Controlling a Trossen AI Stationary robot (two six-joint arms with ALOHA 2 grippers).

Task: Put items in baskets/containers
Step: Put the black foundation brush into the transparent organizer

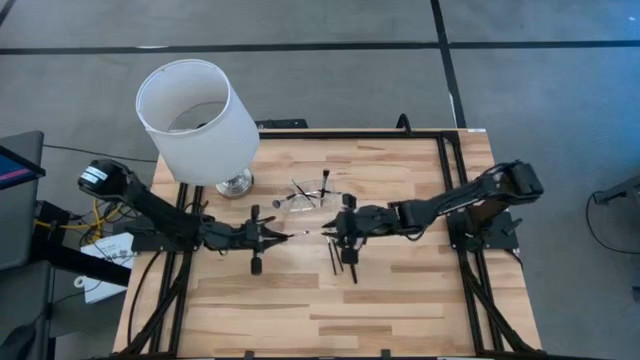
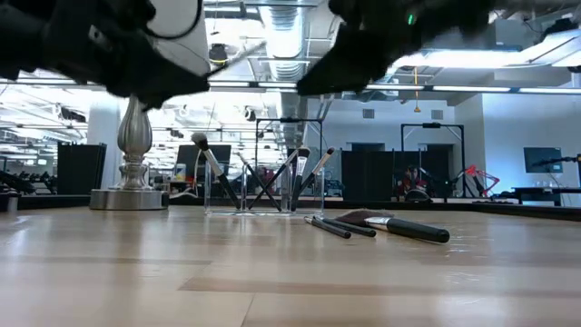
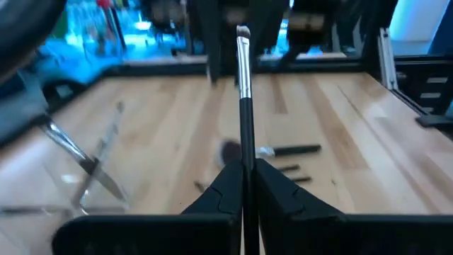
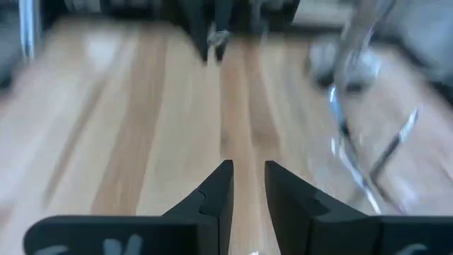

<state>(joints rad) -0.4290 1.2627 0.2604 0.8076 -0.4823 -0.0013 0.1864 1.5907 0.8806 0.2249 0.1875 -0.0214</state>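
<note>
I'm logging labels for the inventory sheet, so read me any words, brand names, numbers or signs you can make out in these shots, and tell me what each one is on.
No text can be read in any view.
White paper sheet beside the light wooden table: any print is too small to read.
Dark screens in the room behind: nothing legible.
Slim black-handled makeup brush shut in the left gripper: no marking visible.

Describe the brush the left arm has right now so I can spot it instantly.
Start at the white lampshade, then drop to the left end effector near the table's middle. It is shut on a slim brush with black handle and silver ferrule, the only one raised off the table rather than lying flat or standing in the clear holder.
</note>
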